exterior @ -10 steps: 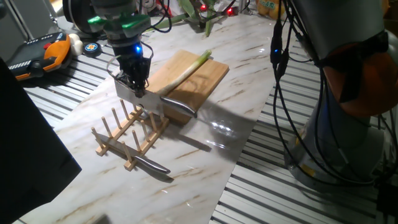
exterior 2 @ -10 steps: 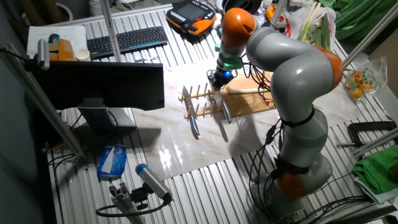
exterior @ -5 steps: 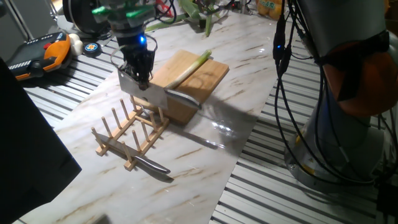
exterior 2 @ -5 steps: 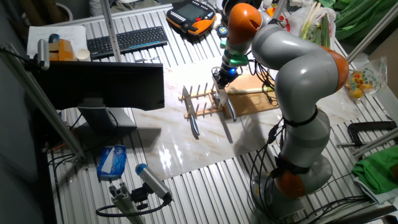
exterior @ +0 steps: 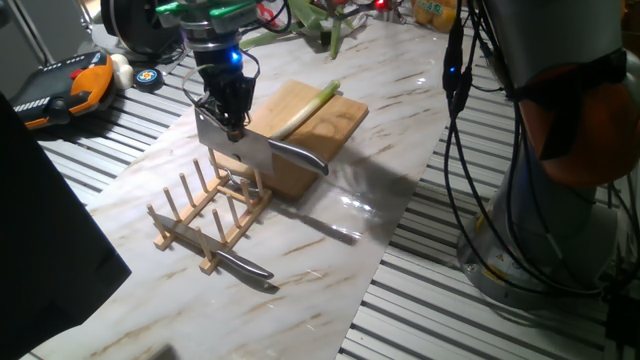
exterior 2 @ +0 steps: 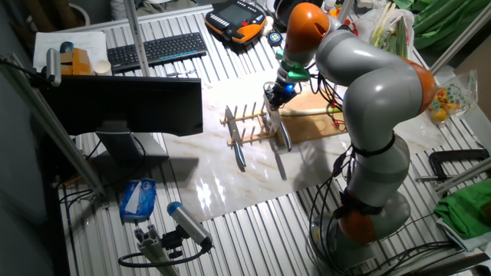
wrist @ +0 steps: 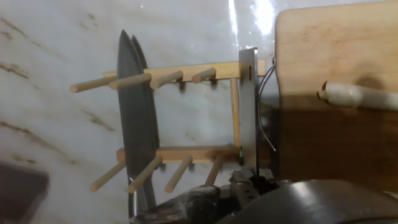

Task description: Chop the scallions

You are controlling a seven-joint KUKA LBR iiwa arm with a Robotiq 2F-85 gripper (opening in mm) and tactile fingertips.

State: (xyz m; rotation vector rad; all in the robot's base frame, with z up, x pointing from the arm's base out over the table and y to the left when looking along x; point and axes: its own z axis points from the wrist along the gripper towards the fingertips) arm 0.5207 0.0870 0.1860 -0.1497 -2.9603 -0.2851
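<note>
Hand view cuts off the scallion (wrist: 359,96); the end effector (exterior: 228,118) grips a cleaver (exterior: 258,152), handle hidden.

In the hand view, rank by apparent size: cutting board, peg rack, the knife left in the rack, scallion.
1. Cutting board, though cut off by the frame.
2. Peg rack.
3. Knife left in the rack.
4. Scallion; only its white end shows.
</note>
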